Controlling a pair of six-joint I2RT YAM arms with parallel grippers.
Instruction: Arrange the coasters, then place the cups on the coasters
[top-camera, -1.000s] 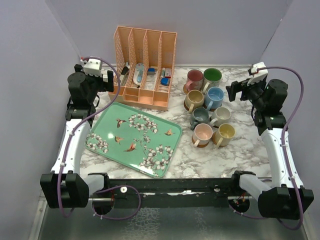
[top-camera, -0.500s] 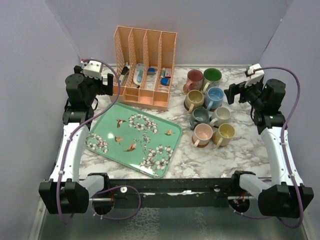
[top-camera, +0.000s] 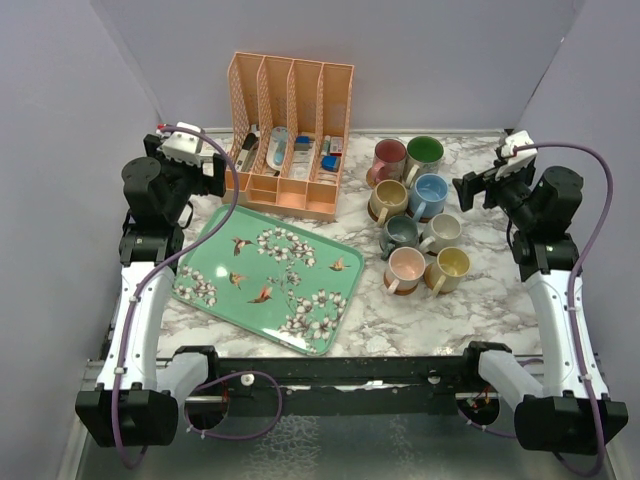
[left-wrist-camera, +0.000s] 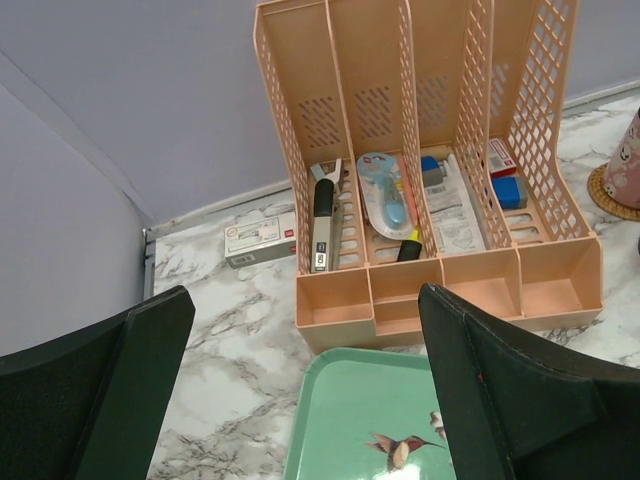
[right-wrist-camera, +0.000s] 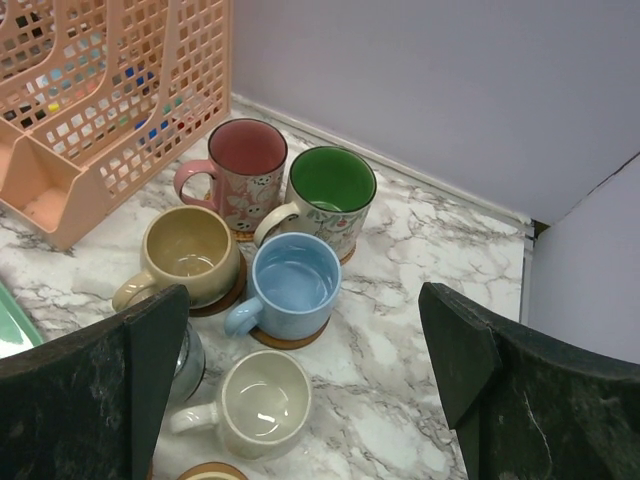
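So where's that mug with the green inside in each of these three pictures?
Top external: the green-lined mug is in the back row of the mug cluster, right of the pink mug.
Left wrist: not in it.
Right wrist: the green-lined mug is upper middle, again right of the pink mug.
Shared landmark: the peach file organiser, seen in all three views.

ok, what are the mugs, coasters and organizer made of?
Mugs: likely glazed ceramic, going by the glossy highlights on rims and insides.
Coasters: brown, matte, ringed. Could be wood or woven fibre, can't tell.
Organizer: peach plastic, probably moulded, with thin perforated lattice walls.
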